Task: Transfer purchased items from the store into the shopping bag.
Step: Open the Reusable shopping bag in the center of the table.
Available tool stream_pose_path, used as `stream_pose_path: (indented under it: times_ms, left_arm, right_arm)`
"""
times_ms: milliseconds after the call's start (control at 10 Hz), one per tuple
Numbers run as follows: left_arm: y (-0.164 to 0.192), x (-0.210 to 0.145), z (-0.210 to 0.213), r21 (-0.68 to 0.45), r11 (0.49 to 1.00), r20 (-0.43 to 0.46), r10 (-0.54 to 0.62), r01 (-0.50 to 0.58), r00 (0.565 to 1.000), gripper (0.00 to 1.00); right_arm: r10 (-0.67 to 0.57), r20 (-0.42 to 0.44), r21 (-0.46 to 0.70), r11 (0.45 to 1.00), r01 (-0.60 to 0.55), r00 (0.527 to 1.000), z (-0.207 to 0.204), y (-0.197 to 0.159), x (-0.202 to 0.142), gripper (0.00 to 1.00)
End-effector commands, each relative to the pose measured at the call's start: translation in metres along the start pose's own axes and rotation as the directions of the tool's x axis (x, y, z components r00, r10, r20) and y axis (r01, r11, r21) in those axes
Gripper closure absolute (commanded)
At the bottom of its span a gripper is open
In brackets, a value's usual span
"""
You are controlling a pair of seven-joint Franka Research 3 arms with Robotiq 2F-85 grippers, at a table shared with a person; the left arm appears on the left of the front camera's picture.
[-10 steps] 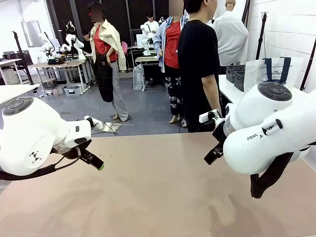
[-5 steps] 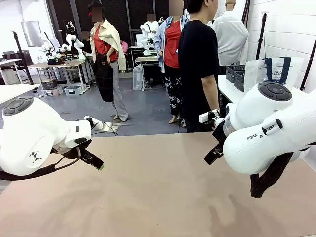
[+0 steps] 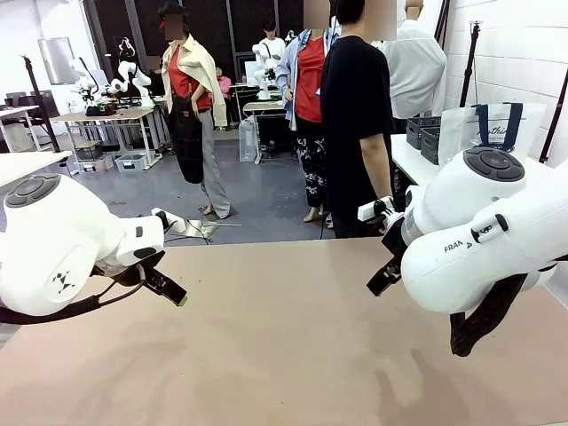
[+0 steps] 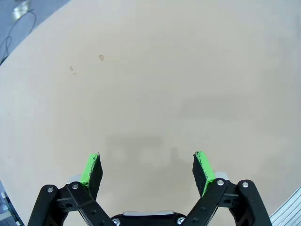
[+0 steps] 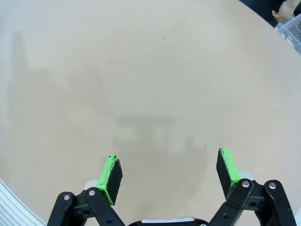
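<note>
Left gripper (image 4: 148, 165), at eight o'clock in the front view, hangs over the tan table (image 3: 284, 355) with its jaws spread wide, released. A person in black (image 3: 355, 106) stands at twelve o'clock by the far edge. Right gripper (image 5: 169, 172), at three o'clock, is likewise released. Dark lattice baskets (image 3: 424, 133) and the shopping bag (image 3: 493, 133) sit on a side counter (image 3: 404, 158) at two o'clock; their contents are not discernible. Against one second ago, arms and bag are unchanged.

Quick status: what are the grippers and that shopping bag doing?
Left gripper open, empty, over the table. Right gripper open, empty. Shopping bag upright on side counter, far right, beyond both. Person in black at far edge.
</note>
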State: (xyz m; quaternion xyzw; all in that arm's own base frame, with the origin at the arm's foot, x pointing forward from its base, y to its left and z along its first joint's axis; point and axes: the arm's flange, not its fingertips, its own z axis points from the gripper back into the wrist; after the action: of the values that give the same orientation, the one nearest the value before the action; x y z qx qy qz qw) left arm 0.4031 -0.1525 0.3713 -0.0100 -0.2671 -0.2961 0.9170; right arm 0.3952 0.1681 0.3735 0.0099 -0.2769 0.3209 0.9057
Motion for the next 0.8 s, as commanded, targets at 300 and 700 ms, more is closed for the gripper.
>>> stream_pose_path:
  times_ms: [300, 700]
  left_arm:
    - [0.0014, -0.0004, 0.0001, 0.0, 1.0, 0.0, 0.003, -0.003, 1.0, 0.0]
    - [0.0014, -0.0004, 0.0001, 0.0, 1.0, 0.0, 0.003, -0.003, 1.0, 0.0]
  right_arm:
    - [0.0, 0.0, 0.0, 1.0, 0.0, 1.0, 0.0, -0.0001, 0.0, 0.0]
    - [0.0, 0.0, 0.0, 1.0, 0.0, 1.0, 0.0, -0.0001, 0.0, 0.0]
